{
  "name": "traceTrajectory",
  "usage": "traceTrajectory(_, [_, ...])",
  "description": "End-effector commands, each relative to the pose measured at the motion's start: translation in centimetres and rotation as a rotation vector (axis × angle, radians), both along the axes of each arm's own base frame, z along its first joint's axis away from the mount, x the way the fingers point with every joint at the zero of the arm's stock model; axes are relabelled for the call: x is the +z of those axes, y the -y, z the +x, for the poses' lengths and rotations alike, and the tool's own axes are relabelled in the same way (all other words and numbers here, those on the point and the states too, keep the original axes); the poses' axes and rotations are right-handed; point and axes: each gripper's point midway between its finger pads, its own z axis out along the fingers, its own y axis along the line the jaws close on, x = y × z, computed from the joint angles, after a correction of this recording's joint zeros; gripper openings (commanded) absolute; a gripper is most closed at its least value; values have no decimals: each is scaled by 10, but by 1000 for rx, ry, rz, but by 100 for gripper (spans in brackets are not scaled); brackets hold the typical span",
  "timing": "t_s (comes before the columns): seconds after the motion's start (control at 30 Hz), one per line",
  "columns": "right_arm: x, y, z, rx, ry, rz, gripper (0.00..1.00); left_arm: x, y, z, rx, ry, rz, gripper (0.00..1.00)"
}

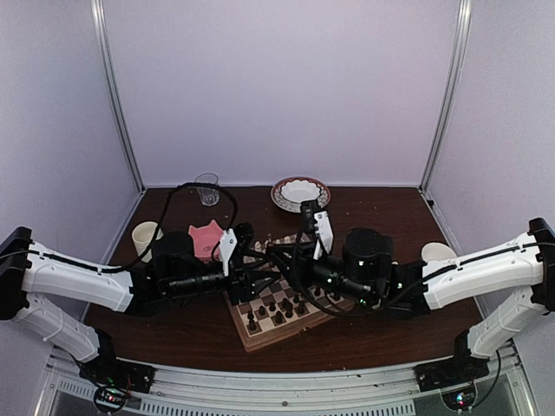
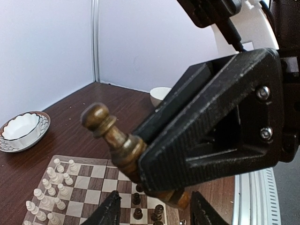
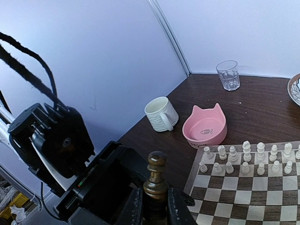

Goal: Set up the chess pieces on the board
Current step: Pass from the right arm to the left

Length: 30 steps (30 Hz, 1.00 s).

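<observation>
Right pincer (image 3: 155,207) is clamped on a dark chess piece (image 3: 156,176), up in the air over the board (image 3: 225,197) by the worktop's near edge. Left pincer (image 2: 157,213) sits open around its base. One sloppy handoff and it probably drops, bowling over the dark pieces.

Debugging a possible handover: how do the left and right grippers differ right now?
The right gripper is shut on a dark chess piece; the left gripper is open, gripping nothing. The right gripper's fingers clamp the piece; the left gripper's stand apart, its base between them. Both hang over the board.
</observation>
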Motion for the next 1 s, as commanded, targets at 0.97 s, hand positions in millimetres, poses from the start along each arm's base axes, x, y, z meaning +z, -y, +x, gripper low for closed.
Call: traceTrajectory(0.97, [11, 9, -21, 198, 124, 70, 3, 42, 7, -29, -287, -92, -188, 41])
